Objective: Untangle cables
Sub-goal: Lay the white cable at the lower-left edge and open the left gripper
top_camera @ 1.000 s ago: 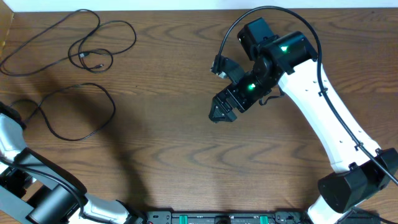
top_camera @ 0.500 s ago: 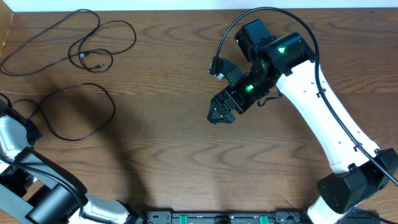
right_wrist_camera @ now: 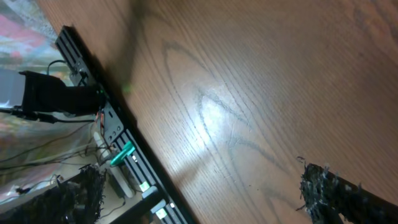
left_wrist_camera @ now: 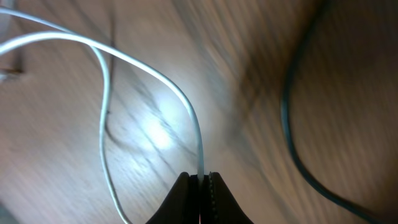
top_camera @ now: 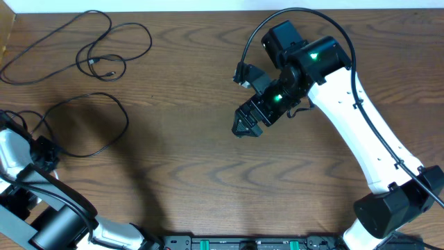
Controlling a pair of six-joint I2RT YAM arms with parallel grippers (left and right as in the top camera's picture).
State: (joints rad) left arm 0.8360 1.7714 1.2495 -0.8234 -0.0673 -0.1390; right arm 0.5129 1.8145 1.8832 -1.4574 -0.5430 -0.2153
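Two black cables lie at the table's left in the overhead view: one looped at the back left [top_camera: 150, 40], the other a loop nearer the front [top_camera: 127, 119]. My left gripper [top_camera: 47, 154] is at the far left edge. In the left wrist view its jaws [left_wrist_camera: 199, 179] are shut on the white cable [left_wrist_camera: 155, 71], which curves away over the wood; a black cable [left_wrist_camera: 292, 149] runs to the right of it. The white cable does not show clearly in the overhead view. My right gripper [top_camera: 243, 128] hangs open and empty over bare wood at mid-table, its fingers wide apart [right_wrist_camera: 205, 199].
A black rail with green parts [top_camera: 243, 244] runs along the table's front edge and also shows in the right wrist view [right_wrist_camera: 118, 155]. The right arm's own thick black wire [top_camera: 291, 10] arcs over its wrist. A white wall borders the table's back.
My left gripper has moved toward the table's front along the left edge, still with the white cable. The right arm has barely moved.
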